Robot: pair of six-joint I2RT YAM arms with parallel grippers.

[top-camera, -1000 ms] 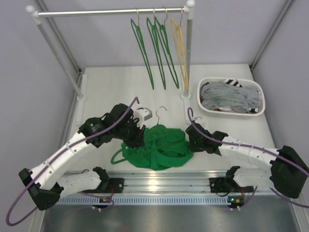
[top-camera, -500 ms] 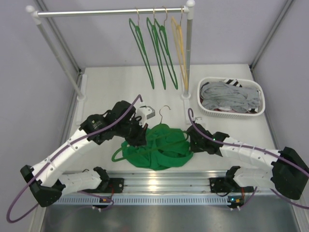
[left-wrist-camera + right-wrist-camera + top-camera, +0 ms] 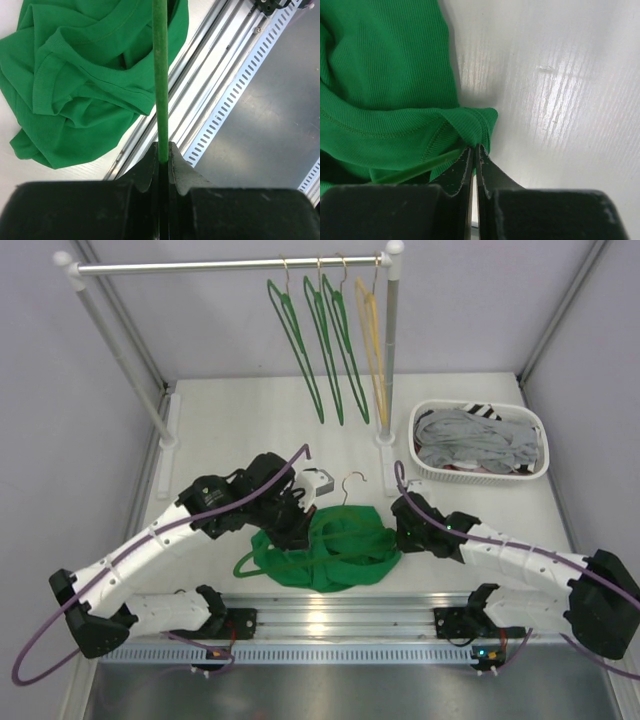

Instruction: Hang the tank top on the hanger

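Observation:
The bright green tank top [image 3: 335, 548] lies bunched on the table between the two arms. A thin green hanger runs through it; its metal hook [image 3: 350, 481] sticks out at the back and its rounded end [image 3: 245, 562] shows at the left. My left gripper [image 3: 300, 525] is shut on the hanger's bar [image 3: 160, 75] at the garment's left, and the left wrist view shows the rod pinched between the jaws [image 3: 164, 150]. My right gripper [image 3: 401, 532] is shut on a folded edge of the tank top [image 3: 470, 125] at its right side.
A clothes rail at the back holds three green hangers [image 3: 322, 340] and a yellow hanger [image 3: 373, 340]. A white basket [image 3: 430, 468] of grey clothes stands at the back right. A metal rail [image 3: 340, 615] runs along the table's front edge.
My left gripper has moved slightly right and toward the front with the hanger; the hook has shifted right. My right gripper has closed, and the tank top's shape is much as before.

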